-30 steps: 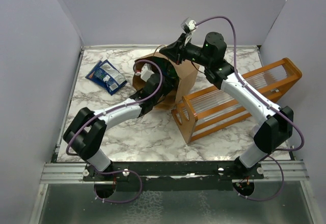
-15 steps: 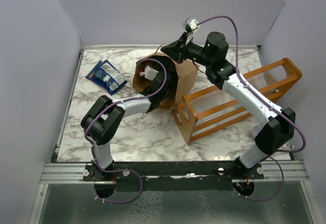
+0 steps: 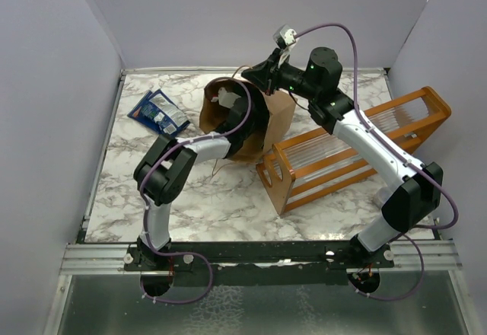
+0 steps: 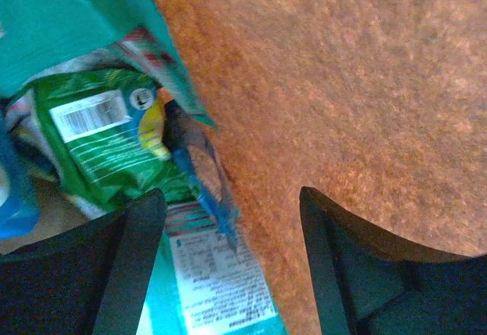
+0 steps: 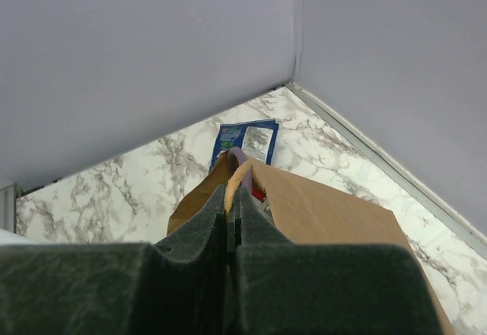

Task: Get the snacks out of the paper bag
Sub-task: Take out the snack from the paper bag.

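The brown paper bag lies at the back middle of the table, mouth toward the left. My right gripper is shut on a handle of the paper bag and holds its upper edge up. My left gripper is open deep inside the bag, against the brown paper wall. Before it lie a teal packet, a green packet and a thin blue packet. Blue-and-white packets lie on the table to the bag's left, also showing in the right wrist view.
An orange wooden rack with clear slats lies tilted right of the bag, close to its side. Grey walls stand around the marble table. The left arm's purple cable loops over the bag's mouth.
My left arm has pushed further into the bag, its elbow folding toward the bag. My right gripper has kept its hold on the handle, barely moving.
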Controlling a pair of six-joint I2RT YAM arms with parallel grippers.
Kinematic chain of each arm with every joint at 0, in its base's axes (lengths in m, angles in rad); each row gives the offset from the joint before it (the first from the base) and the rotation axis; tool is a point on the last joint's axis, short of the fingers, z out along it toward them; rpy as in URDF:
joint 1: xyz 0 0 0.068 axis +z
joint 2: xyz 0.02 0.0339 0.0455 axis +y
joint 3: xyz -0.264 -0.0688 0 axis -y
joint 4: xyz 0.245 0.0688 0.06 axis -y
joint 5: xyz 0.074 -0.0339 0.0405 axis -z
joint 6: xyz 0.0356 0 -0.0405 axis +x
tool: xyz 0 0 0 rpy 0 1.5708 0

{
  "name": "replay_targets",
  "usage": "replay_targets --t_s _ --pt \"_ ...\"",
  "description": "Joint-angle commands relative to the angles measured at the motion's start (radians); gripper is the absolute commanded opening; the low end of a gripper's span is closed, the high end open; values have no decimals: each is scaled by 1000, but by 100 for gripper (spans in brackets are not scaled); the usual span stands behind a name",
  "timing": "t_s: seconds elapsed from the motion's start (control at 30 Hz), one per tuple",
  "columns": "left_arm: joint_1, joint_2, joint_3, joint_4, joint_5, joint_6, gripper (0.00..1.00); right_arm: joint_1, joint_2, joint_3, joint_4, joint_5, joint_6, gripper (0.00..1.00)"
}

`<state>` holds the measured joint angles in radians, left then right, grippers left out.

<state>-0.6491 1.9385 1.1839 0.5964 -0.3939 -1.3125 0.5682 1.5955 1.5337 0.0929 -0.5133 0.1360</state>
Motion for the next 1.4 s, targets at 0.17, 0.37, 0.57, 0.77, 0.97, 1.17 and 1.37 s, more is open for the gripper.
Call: replay_targets --t_s 0.17,0.37,0.57,0.77,0.97,1.17,1.37 --pt "11 121 152 -61 13 -15 62 4 -33 67 7 10 -8 1" --pt "30 113 205 -174 54 -27 21 4 -40 61 8 28 -29 1" --pt "41 -12 91 -183 100 -40 5 4 -50 49 -1 75 -71 1" --pt "46 -193 -34 -175 148 -2 0 4 -74 -4 12 139 -102 1" --pt "46 -353 -155 -177 202 -5 0 3 -86 -10 18 161 -96 1" --pt "49 -511 -229 -246 246 65 0 4 -93 -22 23 180 -104 1" --pt "52 -686 -250 -325 340 216 0 3 -97 -38 27 203 -105 1"
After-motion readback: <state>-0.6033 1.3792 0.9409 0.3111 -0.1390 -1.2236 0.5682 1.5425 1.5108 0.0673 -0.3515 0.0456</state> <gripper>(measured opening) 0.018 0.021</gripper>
